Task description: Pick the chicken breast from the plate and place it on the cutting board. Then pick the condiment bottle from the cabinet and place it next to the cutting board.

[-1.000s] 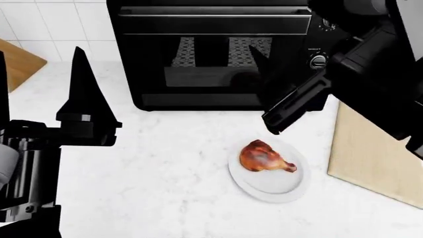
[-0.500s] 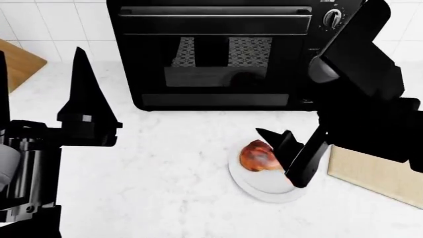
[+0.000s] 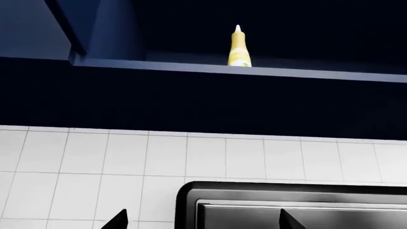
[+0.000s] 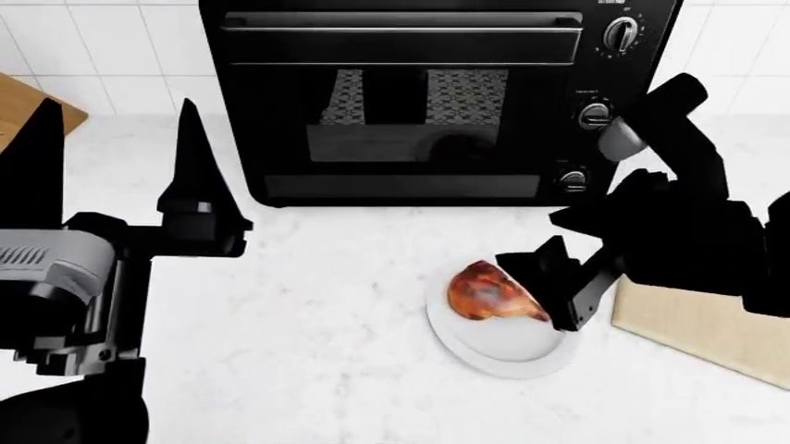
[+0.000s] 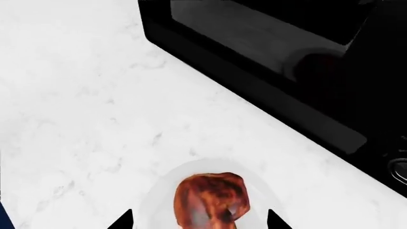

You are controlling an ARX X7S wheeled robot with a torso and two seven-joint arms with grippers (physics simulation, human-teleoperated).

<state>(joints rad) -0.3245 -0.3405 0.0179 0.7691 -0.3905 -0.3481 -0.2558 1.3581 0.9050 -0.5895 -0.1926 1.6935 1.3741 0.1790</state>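
The chicken breast (image 4: 491, 290) is a glossy reddish-brown piece lying on the white plate (image 4: 509, 348) in front of the oven. My right gripper (image 4: 547, 280) is open and well above the plate at the chicken's tapering end. In the right wrist view the chicken (image 5: 212, 199) lies between the two spread fingertips (image 5: 123, 221) on the plate (image 5: 159, 198). The cutting board (image 4: 709, 326) lies to the right, partly hidden by my right arm. My left gripper (image 4: 118, 166) is open and empty, pointing up at the left. The yellow condiment bottle (image 3: 239, 47) stands on the cabinet shelf.
A black toaster oven (image 4: 420, 92) stands at the back of the white marble counter (image 4: 309, 324), close behind the plate. A wooden block (image 4: 35, 111) sits at the far left. A white tiled wall (image 3: 127, 162) runs below the dark cabinet (image 3: 190, 102).
My right gripper has come down from in front of the oven towards the plate and is still above the chicken. My left gripper has shifted a little to the right in view.
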